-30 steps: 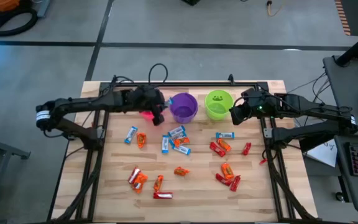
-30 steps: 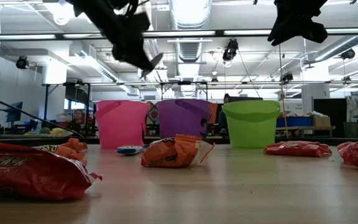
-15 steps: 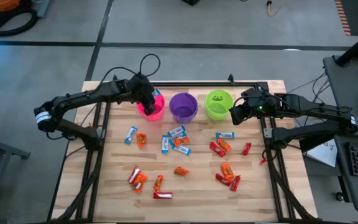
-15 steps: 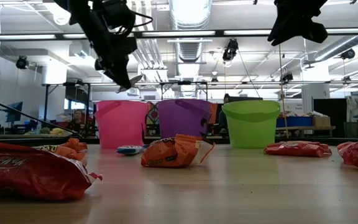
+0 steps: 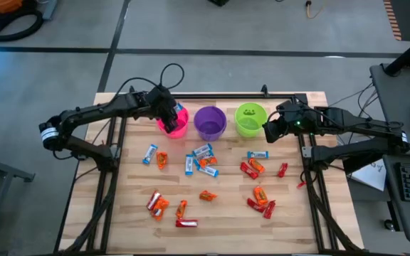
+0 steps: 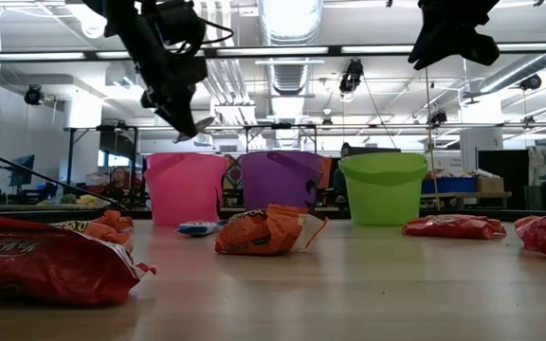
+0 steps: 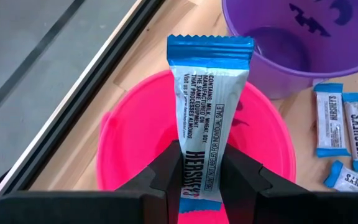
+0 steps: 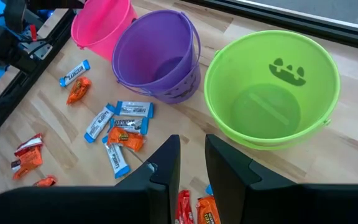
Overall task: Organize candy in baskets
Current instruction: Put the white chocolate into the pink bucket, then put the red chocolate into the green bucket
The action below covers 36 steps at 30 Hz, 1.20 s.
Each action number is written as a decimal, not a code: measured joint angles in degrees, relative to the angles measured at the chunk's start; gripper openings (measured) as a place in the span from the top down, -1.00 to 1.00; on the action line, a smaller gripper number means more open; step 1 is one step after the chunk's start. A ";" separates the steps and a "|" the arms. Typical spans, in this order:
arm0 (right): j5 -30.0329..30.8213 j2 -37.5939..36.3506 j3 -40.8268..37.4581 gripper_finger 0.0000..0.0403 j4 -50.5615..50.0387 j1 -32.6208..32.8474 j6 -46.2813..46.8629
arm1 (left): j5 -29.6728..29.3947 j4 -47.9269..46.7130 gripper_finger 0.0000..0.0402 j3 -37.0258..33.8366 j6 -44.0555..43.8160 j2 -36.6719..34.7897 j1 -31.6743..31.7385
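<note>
My left gripper [image 7: 199, 180] is shut on a blue-and-white candy bar [image 7: 207, 106] and hangs over the pink bucket [image 7: 114, 124], which in the high view stands at the far left of the bucket row [image 5: 174, 124]. The purple bucket [image 5: 210, 122] and the lime green bucket with a dark face mark [image 5: 250, 119] stand beside it on their bases. My right gripper [image 8: 192, 162] is open and holds nothing, up in the air beside the green bucket [image 8: 272, 87]. Several blue, orange and red candies [image 5: 201, 160] lie loose on the table. My left gripper pinches the blue-and-white bar between its two fingers at the lower end [image 7: 194, 177]. The fingers come from above, slanting down, and lie across the bar. The bar is lifted clear and sticks out beyond the fingertips, over the mouth of the pink bucket.
The wooden table top [image 5: 119, 206] has a dark frame along its far edge and sides. Candies lie in loose groups from the middle to the near right [image 5: 260, 199]. In the low view, orange and red wrappers [image 6: 268, 230] lie close to the camera, with the room behind.
My left gripper, still shut on the blue bar, has moved from beside the purple bucket toward the table's left and far edge, coming over the pink bucket and a little lower. It has kept still over the last half second.
</note>
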 joint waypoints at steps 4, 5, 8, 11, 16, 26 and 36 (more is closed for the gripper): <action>-0.01 0.00 0.00 0.66 0.02 0.00 2.05 | -0.04 -0.49 0.63 0.00 0.00 0.02 0.00; -0.03 0.00 0.00 0.66 0.04 0.02 3.72 | -0.04 -0.84 0.63 0.00 -0.02 0.02 0.00; -0.02 0.00 0.00 0.66 0.07 0.00 5.57 | -0.06 -1.63 0.59 0.00 -0.12 0.02 0.00; 0.00 0.00 0.00 0.66 0.09 0.00 6.24 | -0.07 -2.06 0.49 0.00 -0.15 0.02 0.00; -0.01 0.15 0.00 0.66 0.11 0.00 6.47 | -0.07 -2.02 0.33 0.00 -0.04 0.02 0.00; -4.15 0.45 0.02 0.66 0.72 0.00 8.42 | 6.12 -2.98 0.23 0.02 -0.99 -0.76 -0.06; -18.72 9.41 0.02 0.66 0.21 0.15 11.23 | 25.71 6.27 0.29 0.02 -5.57 -8.53 -0.77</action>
